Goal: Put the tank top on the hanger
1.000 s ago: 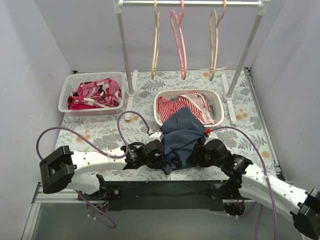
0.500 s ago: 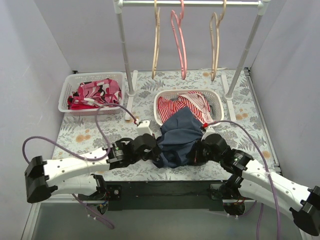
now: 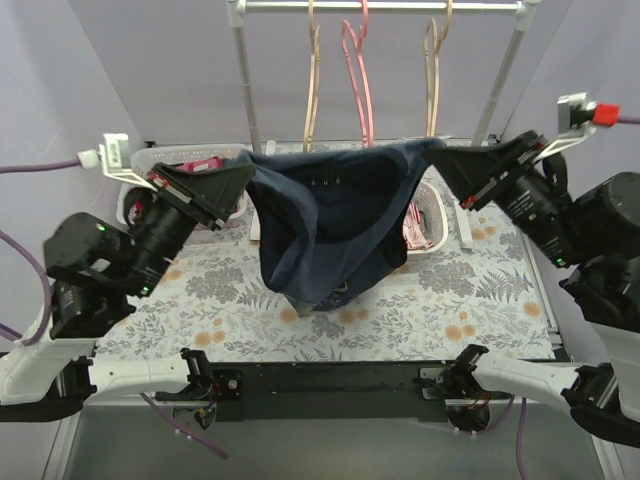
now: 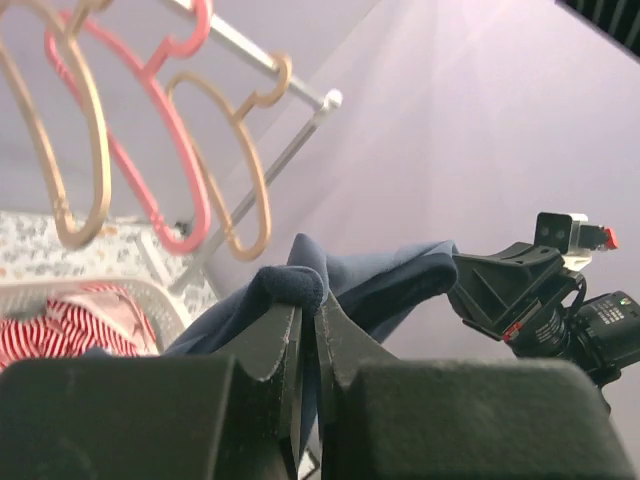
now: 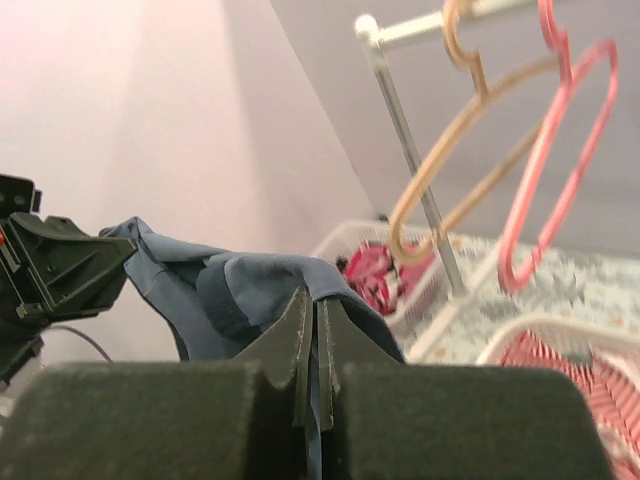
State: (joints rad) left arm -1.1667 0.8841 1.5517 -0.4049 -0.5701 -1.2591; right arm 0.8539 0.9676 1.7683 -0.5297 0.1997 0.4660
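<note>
Tank top stretched between left hand and right hand, both clenched on it

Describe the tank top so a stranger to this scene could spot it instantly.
Find the clothes rail at the back of the table, with three hangers on it. In front of it the tank top hangs in the air, stretched between the left gripper and the right gripper. It is the only plain dark navy cloth; the basket clothes are red, pink and striped.
</note>
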